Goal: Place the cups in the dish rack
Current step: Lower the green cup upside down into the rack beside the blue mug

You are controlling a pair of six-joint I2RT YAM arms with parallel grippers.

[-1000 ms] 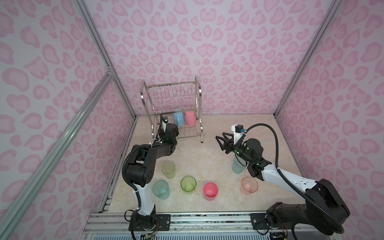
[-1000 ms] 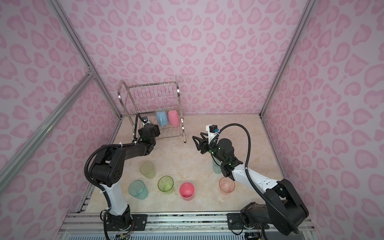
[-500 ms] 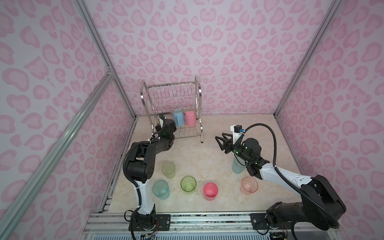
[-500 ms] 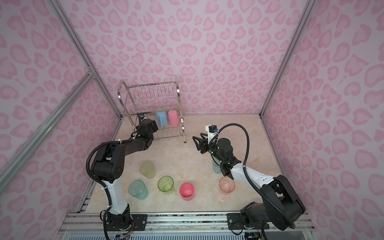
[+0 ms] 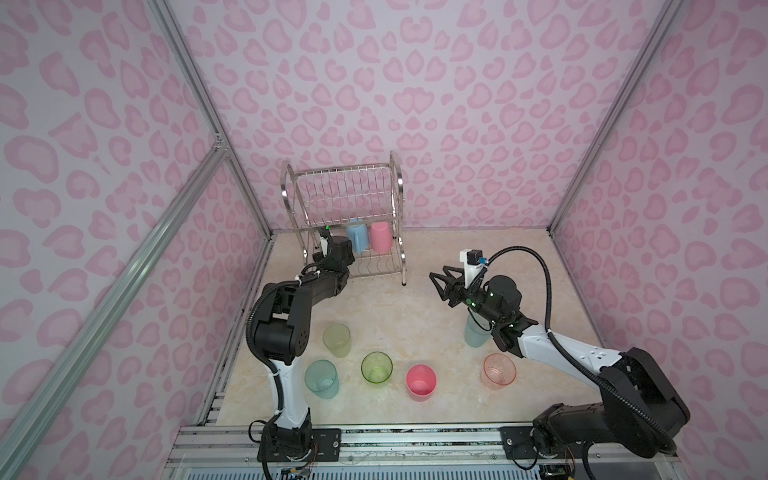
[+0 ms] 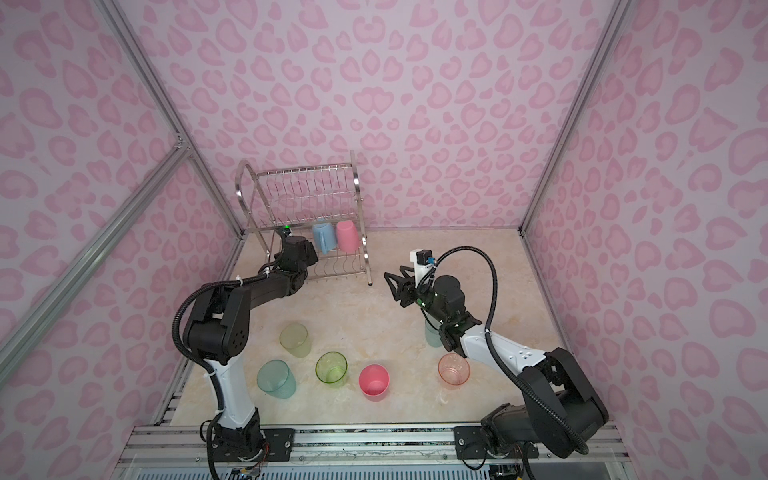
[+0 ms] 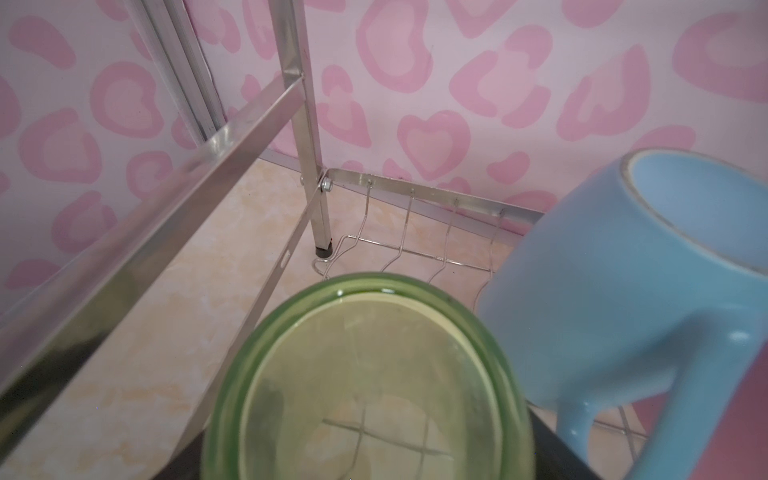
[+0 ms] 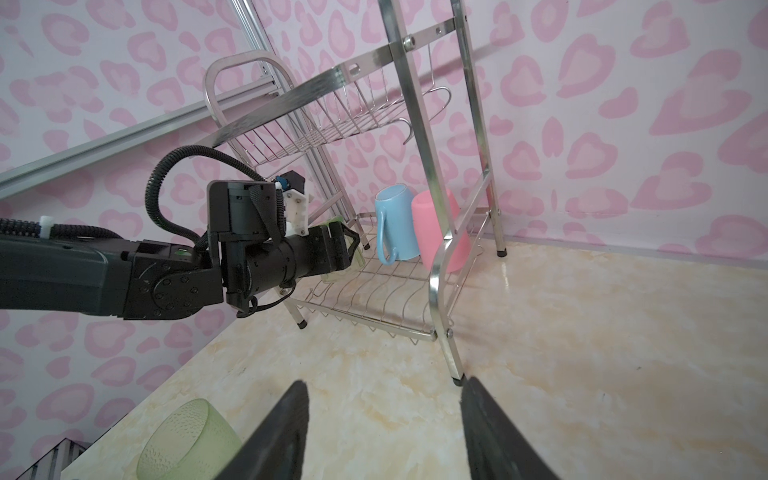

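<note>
Rail (image 5: 374,440) at front edge; just behind, row of upright cups: teal cup (image 5: 321,379), lime cup (image 5: 377,367), pink cup (image 5: 421,382), peach cup (image 5: 499,371). Open floor (image 5: 395,316) between row and rack (image 5: 399,187). Right gripper (image 8: 384,384) spread wide, nothing between fingers, over that floor, pointing at rack. Left gripper (image 8: 351,249) inside rack's lower tier, clamped on green cup (image 7: 365,374); mug (image 7: 623,291) just beside cup, far pink cup (image 5: 381,236) beyond mug, both tilted. Rack near back wall (image 5: 457,124), toward left corner.

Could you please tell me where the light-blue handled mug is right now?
In both top views, the light-blue handled mug rests on the lower shelf of the chrome wire dish rack, at the back left, beside the opaque pink plastic tumbler.
</note>
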